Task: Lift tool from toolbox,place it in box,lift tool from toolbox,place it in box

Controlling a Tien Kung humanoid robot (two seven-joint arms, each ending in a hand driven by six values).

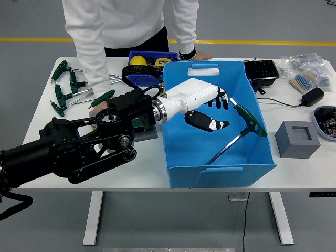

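The left robot hand [207,107] hangs over the middle of the blue box [218,170], its white shell and dark fingers [206,122] loosely spread and holding nothing. Just to its right, the tool [242,128], a T-handle key with a green grip and a thin steel shaft, lies inside the box, apart from the hand: the grip leans up against the right wall and the shaft slants down toward the near wall, its tip low by the floor of the box. The right robot hand is not in view. By the look of it, this tool is delivered, and another lift from the toolbox [149,65] just left of the box is what remains. A yellow ball [137,61] sits in the blue container beyond the box's far left corner, and more green keys [64,86] lie spread on the table [44,118] to the left. A person [123,26] stands at the far side with both hands resting on the table. Such a key should be stiff and fairly light, top-heavy toward the grip; the bare shaft is narrow and likely slick, so it would tend to pivot or slip between fingers. The moulded green grip is the better place to take hold, wrapped across its bar so the shaft hangs below.
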